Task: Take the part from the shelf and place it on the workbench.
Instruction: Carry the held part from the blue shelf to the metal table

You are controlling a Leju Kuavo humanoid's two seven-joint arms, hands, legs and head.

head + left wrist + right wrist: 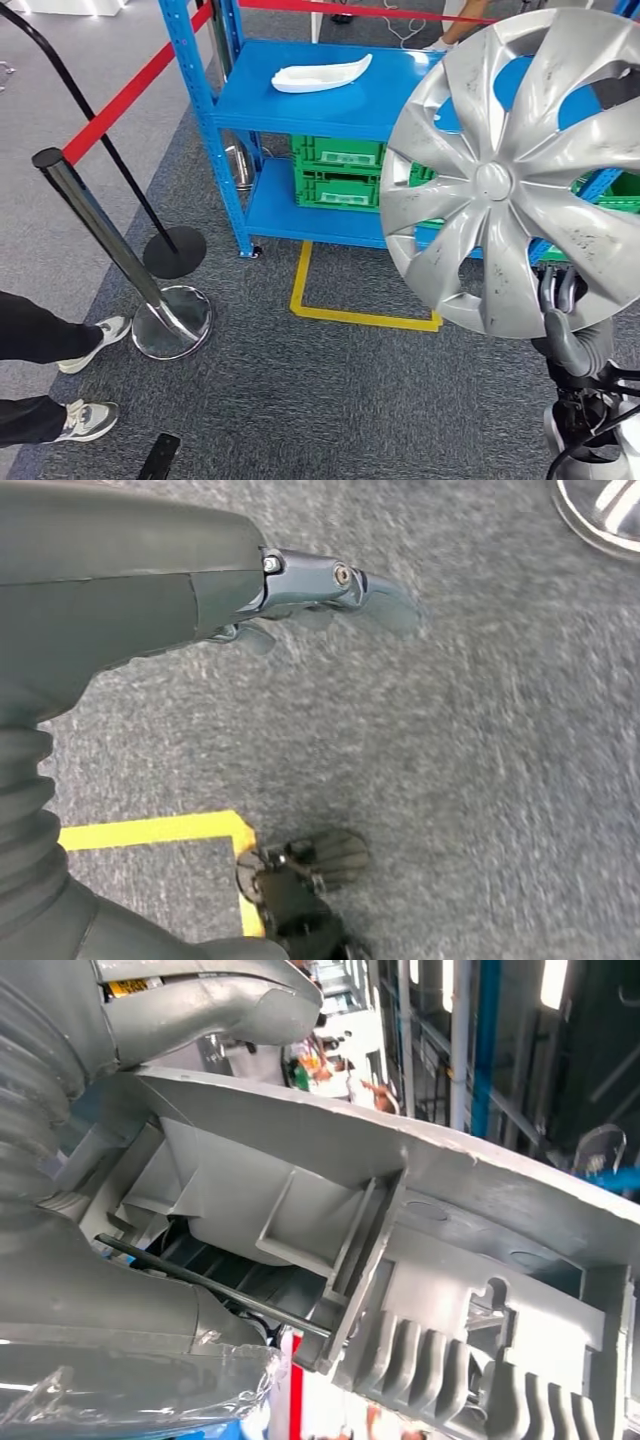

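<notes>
Here, the robot's right hand (567, 318) holds a silver hubcap (513, 170) upright in front of a blue shelf (332, 105), its dark fingers clamped on the cover's lower rim in the head view. The hubcap hangs in the air, clear of the shelf and above the grey carpet (302, 400), its spoked face turned toward the camera. In the right wrist view the ribbed back of the hubcap (423, 1260) runs close along the hand (113, 1300), with the thick grey thumb lying over the edge.

The left hand (324, 590) hangs over the carpet (468, 760) in the left wrist view, fingers stretched out straight and close together, holding nothing. A yellow floor line (158, 830) passes beneath it.

On the shelf's upper deck lies a white curved part (321, 75). Green crates (336, 172) sit on the lower deck, partly hidden behind the hubcap. Yellow tape (355, 310) marks a corner on the carpet just in front of the shelf.

To the left, a red barrier belt (128, 95) runs from a chrome post (98, 225) standing on a round shiny base (172, 322); a second, black base (174, 252) stands just behind it. A person's legs and grey sneakers (90, 415) enter from the left edge, near the chrome base.
</notes>
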